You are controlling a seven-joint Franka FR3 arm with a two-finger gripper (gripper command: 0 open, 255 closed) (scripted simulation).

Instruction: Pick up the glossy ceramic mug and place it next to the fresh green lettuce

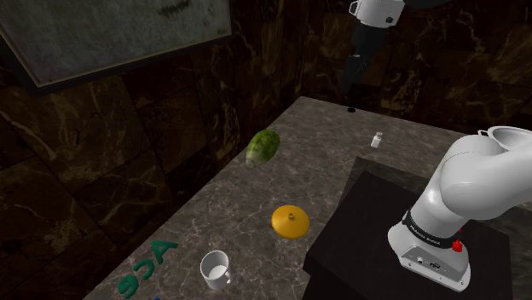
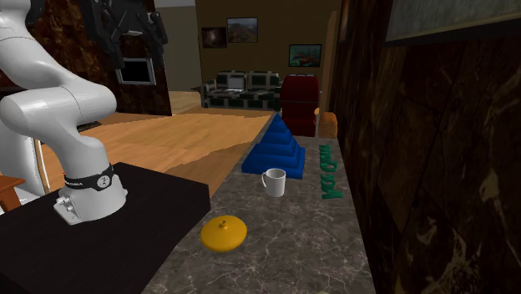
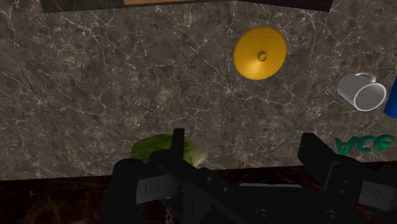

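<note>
White and untouched, the mug [image 1: 215, 270] stands on the marbled counter [image 1: 223, 213] well apart from the lettuce [image 1: 263, 147], and with our gripper [image 3: 245, 145] spread empty, we judge the whole pick-and-place is yet to do.

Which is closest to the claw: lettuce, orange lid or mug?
The green lettuce: in the wrist view it lies partly hidden behind the open claw, while the orange lid and white mug lie well off.

An orange domed lid [image 1: 290, 221] lies on the dark veined table [image 1: 332, 128]. Green letters [image 1: 147, 267] lie flat by the wall, beside a blue stepped pyramid [image 2: 274, 149]. A small white bottle [image 1: 376, 139] stands well apart from them.
</note>
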